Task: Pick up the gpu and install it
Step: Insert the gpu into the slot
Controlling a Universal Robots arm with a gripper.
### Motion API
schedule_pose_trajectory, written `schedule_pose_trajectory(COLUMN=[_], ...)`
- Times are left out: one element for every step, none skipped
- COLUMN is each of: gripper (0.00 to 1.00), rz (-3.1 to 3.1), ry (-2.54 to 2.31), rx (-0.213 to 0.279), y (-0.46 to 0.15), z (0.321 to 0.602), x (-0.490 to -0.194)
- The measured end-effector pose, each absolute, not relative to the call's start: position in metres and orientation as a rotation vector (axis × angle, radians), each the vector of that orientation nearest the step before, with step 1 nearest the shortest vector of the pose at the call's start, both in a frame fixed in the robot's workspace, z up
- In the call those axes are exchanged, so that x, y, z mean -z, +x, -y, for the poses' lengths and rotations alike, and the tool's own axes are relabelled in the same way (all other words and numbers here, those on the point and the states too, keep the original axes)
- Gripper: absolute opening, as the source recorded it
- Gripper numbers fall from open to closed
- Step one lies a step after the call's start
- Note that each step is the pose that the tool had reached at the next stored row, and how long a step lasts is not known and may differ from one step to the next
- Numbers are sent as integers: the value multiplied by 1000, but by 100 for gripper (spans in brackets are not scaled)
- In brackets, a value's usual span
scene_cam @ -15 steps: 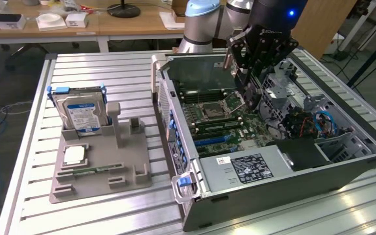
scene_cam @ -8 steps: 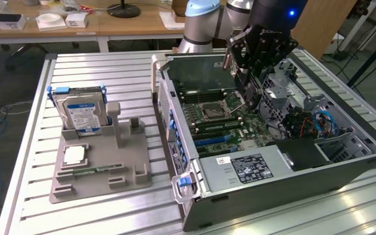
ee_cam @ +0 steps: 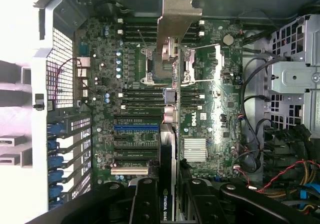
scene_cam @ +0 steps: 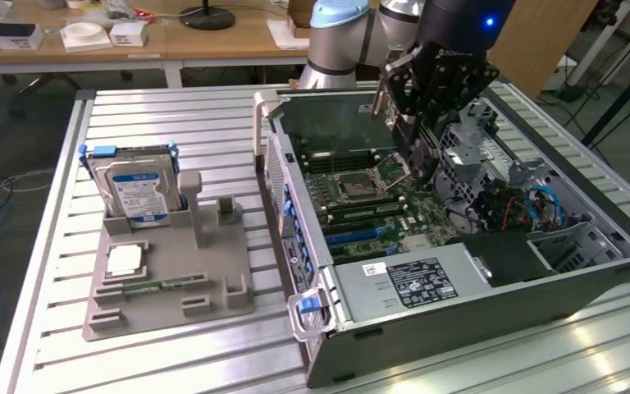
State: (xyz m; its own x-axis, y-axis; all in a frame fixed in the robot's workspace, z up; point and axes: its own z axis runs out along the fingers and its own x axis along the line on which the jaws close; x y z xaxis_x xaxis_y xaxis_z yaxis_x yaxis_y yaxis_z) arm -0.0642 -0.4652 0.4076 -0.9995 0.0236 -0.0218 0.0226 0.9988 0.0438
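The black two-fingered gripper (ee_cam: 169,201) is closed narrowly on the thin, flat, black circuit-card gpu (ee_cam: 168,149). The card shows edge-on between its fingers, with its silver metal bracket (ee_cam: 179,14) at the end away from them. Beneath the gripper lies the green motherboard (ee_cam: 210,119), inside the open grey metal computer case (scene_cam: 490,316) that rests on the slatted metal tabletop (scene_cam: 184,115). The card appears to be held clear of the board, not seated. The blue and black expansion slots (ee_cam: 134,127) lie below and to one side of the gripper, and the card's long edge looks to cross them rather than run along them. Done well, this step probably needs a firm grip, a plumb card and its edge squared to one slot. The bracket should face the blue retaining clips (ee_cam: 55,159) on the case wall, and the card should stay off the loose cables (ee_cam: 250,134).
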Motion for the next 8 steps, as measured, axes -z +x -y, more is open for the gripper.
schedule_pose_trajectory(gripper=[26, 26, 26, 26, 26, 26, 26, 26], rz=[-3119, -3119, -3119, -3119, -3119, -3119, -3119, -3119], ry=[25, 21, 17, 13, 10, 6, 2, -5], rx=[-68, -68, -68, -68, -68, -68, -68, -68], y=[-64, -64, -64, -64, -64, -64, -64, -64], z=[465, 465, 465, 465, 465, 465, 465, 465], x=[-408, -408, -408, -408, -408, -408, -408, -408])
